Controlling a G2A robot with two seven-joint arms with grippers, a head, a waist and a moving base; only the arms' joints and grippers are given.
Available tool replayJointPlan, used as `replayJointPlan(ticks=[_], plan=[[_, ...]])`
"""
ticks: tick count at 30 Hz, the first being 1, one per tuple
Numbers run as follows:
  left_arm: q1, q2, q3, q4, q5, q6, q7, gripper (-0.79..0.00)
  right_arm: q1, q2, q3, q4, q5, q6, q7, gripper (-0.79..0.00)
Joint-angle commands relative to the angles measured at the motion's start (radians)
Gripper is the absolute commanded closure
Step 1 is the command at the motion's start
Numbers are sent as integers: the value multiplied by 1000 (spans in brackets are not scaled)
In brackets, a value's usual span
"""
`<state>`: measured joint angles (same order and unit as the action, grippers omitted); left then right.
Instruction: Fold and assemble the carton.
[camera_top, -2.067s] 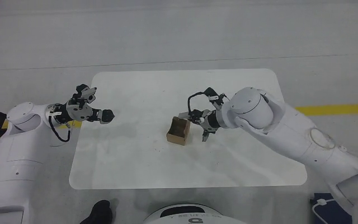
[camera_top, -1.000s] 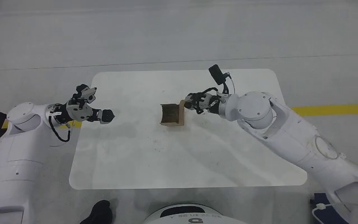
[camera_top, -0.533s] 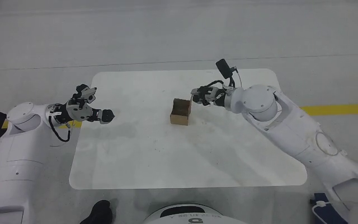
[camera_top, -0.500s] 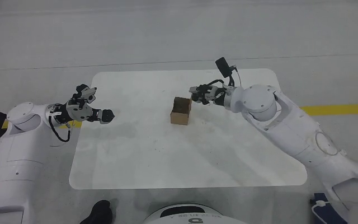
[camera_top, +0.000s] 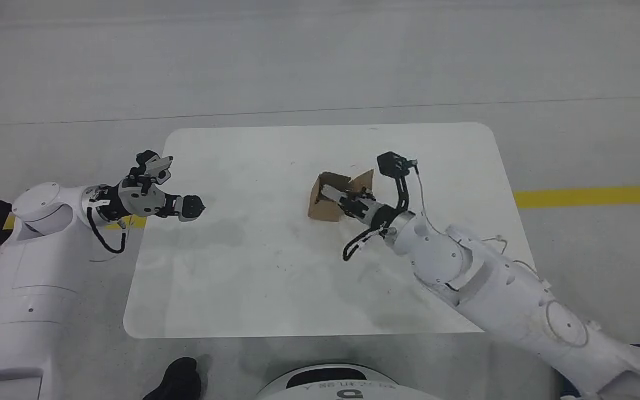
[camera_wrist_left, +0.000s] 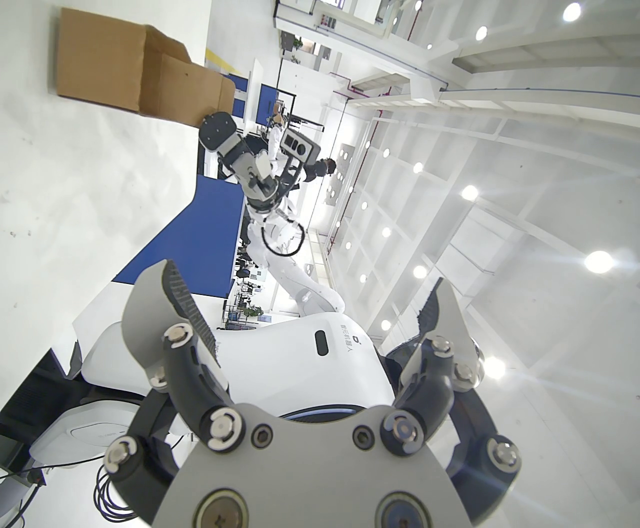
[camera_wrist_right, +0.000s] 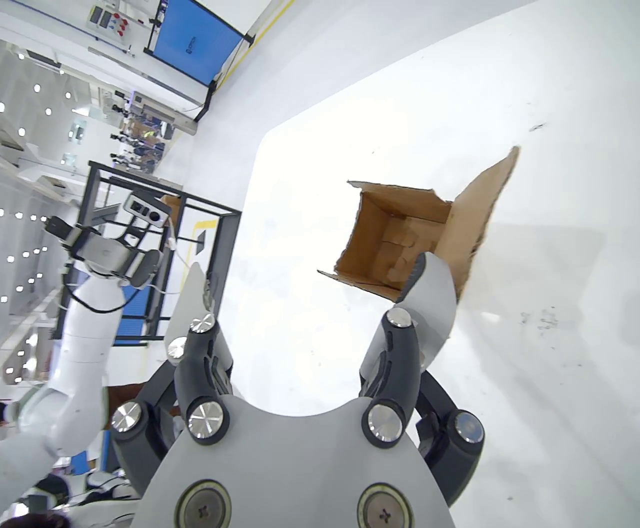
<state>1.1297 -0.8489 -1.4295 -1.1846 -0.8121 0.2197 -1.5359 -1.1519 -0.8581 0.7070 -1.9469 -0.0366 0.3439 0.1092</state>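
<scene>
– Since half a second ago the right arm (camera_top: 470, 275) has swung round: it came at the carton (camera_top: 333, 194) from the table's far side, and now it reaches in from the near side, with the right gripper (camera_top: 352, 208) just beside the box.
– Has the carton gone anywhere?
– Barely. It sits near the middle of the white table (camera_top: 250, 290), a little toward the far edge, much where it was. One flap (camera_top: 361, 183) now sticks out from it on the right arm's side; before, none showed.
– Which way does it face?
– Its open mouth shows from above and to the right wrist camera, brown inside, with folded pieces at the bottom.
– And the right jaws?
– Apart, with nothing between them. One finger (camera_wrist_right: 434, 287) overlaps the carton's near edge where the flap joins; whether it touches, I cannot tell. The other finger (camera_wrist_right: 195, 295) is off the box, seen against the floor and black frame beyond the table.
– The left side?
– No change. The left gripper (camera_top: 186, 207) hangs at the table's left edge, well apart from the carton, jaws spread wide and empty. From the left wrist camera the carton shows far off, with the right gripper close by its flap.
</scene>
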Motion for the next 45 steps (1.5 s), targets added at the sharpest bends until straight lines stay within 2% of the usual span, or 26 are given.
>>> replayJointPlan(ticks=[1,5,13,17,19,21,23,26,27,29,33,39,40,42,45], plan=[[0,0,0,0,0,0,0,-785,-26,-1,3,-31,-36,-51,-18,-785],[0,0,0,0,0,0,0,-785,-61,0,37,-67,-45,-153,-45,-785],[0,0,0,0,0,0,0,-785,-102,-5,98,-105,-43,-193,-46,-785],[0,0,0,0,0,0,0,-785,-145,-3,114,-105,-39,-124,0,-742],[0,0,0,0,0,0,0,-785,-149,-2,118,-83,-51,-41,52,-763],[0,0,0,0,0,0,0,-785,-144,-4,106,-64,-126,52,68,-754],[0,0,0,0,0,0,0,-785,-132,-11,94,-49,-150,83,79,-742],[0,0,0,0,0,0,0,-785,-99,-28,77,3,-157,84,90,-668],[0,0,0,0,0,0,0,-785,-78,-37,72,36,-159,93,91,-671],[0,0,0,0,0,0,0,-785,-51,-50,63,72,-136,84,102,-600],[0,0,0,0,0,0,0,-785,-1,-84,36,156,-92,26,93,-354],[0,0,0,0,0,0,0,-785,56,-123,5,252,-101,-18,67,-222],[0,0,0,0,0,0,0,-785,63,-127,4,257,-102,-24,64,-166],[0,0,0,0,0,0,0,-785,75,-137,4,270,-99,-49,57,0],[0,0,0,0,0,0,0,-785,80,-148,21,284,-29,-98,81,0]])
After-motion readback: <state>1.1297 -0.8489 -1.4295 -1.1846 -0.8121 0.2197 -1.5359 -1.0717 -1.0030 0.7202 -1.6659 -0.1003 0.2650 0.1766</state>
